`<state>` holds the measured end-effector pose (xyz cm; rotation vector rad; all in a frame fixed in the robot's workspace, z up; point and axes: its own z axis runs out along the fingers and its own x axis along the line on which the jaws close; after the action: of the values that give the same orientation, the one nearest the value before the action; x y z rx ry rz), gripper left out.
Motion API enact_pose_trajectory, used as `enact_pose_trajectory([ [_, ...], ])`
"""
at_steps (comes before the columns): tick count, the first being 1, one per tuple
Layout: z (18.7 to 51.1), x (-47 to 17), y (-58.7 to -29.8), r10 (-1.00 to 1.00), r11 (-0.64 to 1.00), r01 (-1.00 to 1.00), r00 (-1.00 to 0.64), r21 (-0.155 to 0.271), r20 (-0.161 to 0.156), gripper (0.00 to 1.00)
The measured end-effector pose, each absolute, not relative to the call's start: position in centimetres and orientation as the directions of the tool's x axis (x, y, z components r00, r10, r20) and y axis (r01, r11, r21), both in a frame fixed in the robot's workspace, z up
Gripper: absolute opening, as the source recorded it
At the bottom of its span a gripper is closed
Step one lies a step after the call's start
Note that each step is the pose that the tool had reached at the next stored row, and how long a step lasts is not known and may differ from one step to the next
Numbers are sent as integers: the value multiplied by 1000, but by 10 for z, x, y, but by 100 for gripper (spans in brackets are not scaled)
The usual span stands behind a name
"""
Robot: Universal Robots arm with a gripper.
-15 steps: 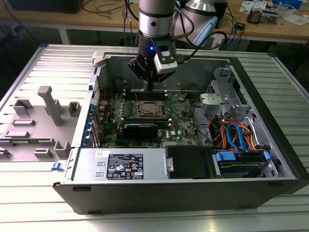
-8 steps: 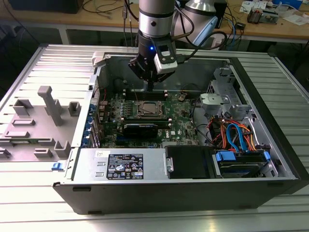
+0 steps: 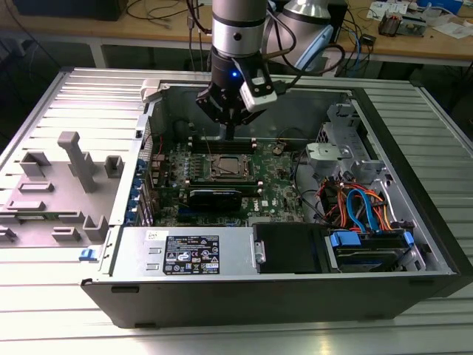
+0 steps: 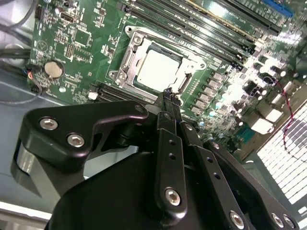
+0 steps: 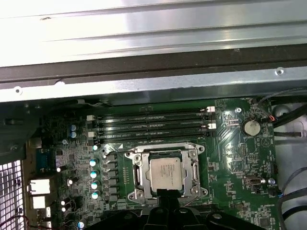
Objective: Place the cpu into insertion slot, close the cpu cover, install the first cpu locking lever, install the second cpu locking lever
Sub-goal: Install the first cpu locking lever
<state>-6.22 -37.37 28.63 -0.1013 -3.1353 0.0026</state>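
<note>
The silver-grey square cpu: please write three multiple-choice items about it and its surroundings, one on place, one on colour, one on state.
1. Where does the small silver-grey square cpu lie?
A) in the dark square insertion slot
B) outside the computer case
C) across the memory slots

2. What colour is the flat motherboard around it?
A) red
B) green
C) white

3. How is the thin silvery frame-shaped cpu cover?
A) raised upright
B) taken away
C) lowered flat around the chip

Answers: 1 A, the chip fills the slot's middle; 2 B, the board shows green in all views; 3 C, the frame lies level around the chip's edges.
</note>
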Motion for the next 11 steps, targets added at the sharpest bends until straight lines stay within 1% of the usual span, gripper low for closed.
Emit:
enact_pose_trajectory([
  [11,286,-65,-374,64,998,64,-998,-2,4,11],
])
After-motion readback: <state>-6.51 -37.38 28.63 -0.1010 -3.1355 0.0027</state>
